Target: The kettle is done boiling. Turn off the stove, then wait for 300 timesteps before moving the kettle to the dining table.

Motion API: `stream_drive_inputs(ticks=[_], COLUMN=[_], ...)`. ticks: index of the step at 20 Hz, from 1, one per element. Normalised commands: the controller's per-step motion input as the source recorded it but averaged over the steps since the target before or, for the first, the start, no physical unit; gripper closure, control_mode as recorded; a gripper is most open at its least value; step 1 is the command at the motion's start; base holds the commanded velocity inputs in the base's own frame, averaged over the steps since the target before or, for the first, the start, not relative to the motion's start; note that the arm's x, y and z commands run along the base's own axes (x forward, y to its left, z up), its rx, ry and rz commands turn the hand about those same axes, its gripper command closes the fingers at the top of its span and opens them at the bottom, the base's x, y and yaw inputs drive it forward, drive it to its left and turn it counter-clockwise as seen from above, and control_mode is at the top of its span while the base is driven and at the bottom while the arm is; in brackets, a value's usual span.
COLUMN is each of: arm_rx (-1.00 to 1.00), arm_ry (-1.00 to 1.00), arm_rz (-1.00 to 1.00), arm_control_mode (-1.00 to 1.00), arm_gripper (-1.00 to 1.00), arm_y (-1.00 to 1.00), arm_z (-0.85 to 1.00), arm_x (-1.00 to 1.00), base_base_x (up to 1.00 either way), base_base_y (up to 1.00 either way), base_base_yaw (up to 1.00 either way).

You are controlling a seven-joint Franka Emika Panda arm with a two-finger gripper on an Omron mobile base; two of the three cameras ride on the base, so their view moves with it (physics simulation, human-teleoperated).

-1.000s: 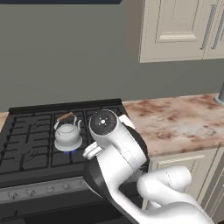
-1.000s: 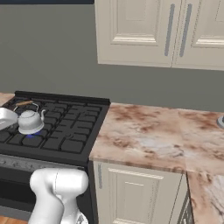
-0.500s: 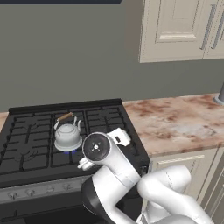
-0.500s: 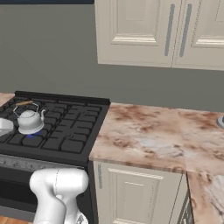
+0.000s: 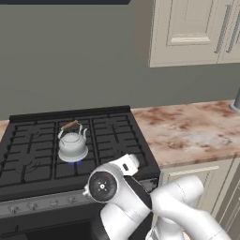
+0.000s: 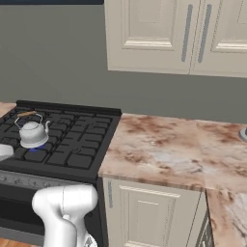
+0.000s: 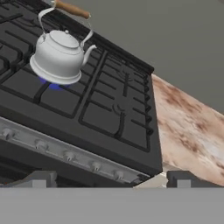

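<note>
On the stove [image 5: 108, 140] the kettle [image 5: 72, 145] sits over a blue flame, left of centre, bare grates all round it. I see my gripper [image 7: 109, 178] low before the knob strip [image 7: 65, 154], jaws spread wide, holding nothing. Right of the stove, marbled counter [image 6: 159, 149] lies bare.

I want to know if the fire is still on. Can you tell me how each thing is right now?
kettle: upright on a burner, lid on, nothing touching it.
stove: still on, blue flame showing under the kettle.
gripper: jaws open, empty, low in front of the knob strip.
upper cabinets: doors shut.
</note>
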Motion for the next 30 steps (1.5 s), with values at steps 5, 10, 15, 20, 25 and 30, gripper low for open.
stream_drive_inputs(ticks=[5,10,15,20,25,30], arm_rx=[0.00,0.00,0.00,0.00,0.00,0.00], arm_ry=[-0.08,-0.07,0.00,-0.09,-0.15,-0.19], arm_rz=[0.00,0.00,0.00,0.00,0.00,0.00], arm_control_mode=[-1.00,-1.00,-1.00,-1.00,-1.00,-1.00], arm_gripper=[-1.00,-1.00,-1.00,-1.00,-1.00,-1.00], arm_y=[0.00,0.00,0.00,0.00,0.00,0.00], arm_z=[-0.27,-0.20,-0.08,-0.19,-0.31,-0.27], arm_x=[-0.17,-0.19,-0.08,0.00,-0.02,0.00], base_base_x=[0.00,0.00,0.00,0.00,0.00,0.00], base_base_y=[0.00,0.00,0.00,0.00,0.00,0.00], base_base_yaw=[0.00,0.00,0.00,0.00,0.00,0.00])
